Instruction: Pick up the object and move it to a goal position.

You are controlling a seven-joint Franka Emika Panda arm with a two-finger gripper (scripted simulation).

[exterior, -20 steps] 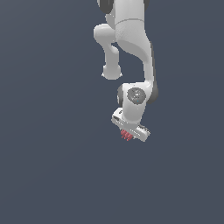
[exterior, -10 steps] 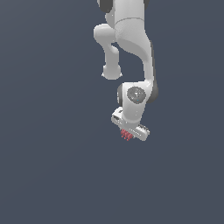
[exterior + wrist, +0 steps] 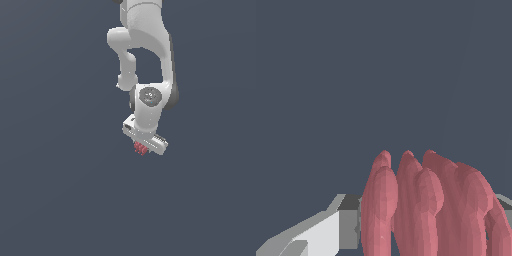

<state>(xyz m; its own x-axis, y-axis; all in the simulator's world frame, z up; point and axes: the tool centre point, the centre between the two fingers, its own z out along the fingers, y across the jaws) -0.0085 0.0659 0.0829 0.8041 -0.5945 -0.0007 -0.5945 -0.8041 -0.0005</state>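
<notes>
Wrist view, item one: the red ribbed object (image 3: 431, 205) fills the near field, pinched between my jaws, one grey-and-white finger (image 3: 321, 232) showing beside it. Exterior view, item two: my gripper (image 3: 141, 148) holds that lump (image 3: 140, 148) beneath the white arm (image 3: 147, 60), against plain dark grey ground (image 3: 55, 190).

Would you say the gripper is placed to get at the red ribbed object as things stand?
Probably yes: the red object sits right under the gripper, filling the wrist view between its fingers; nothing else intervenes, though contact is unclear.
</notes>
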